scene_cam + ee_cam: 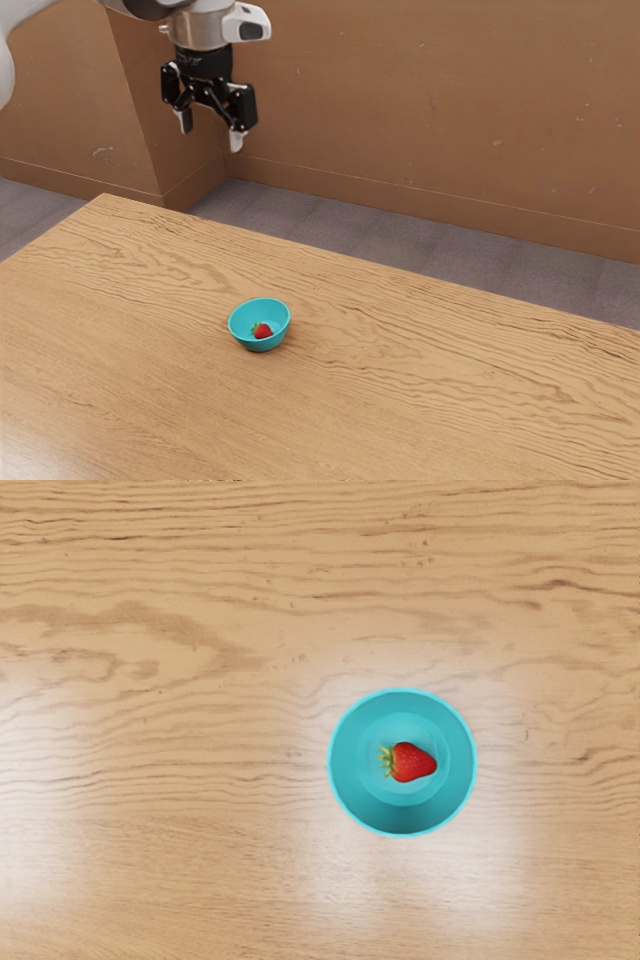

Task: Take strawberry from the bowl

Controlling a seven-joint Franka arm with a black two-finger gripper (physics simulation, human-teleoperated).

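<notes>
The wood-grained table [450,400] lies below the hand [211,134] — whose fingers stand wide apart, with nothing between them. Well beneath the hand sits a round turquoise bowl [347,765] — and inside, on its bottom, lies the red strawberry [414,763].

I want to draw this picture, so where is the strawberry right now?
The strawberry lies on its side at the bottom of the turquoise bowl, which stands on the wooden table.
</notes>
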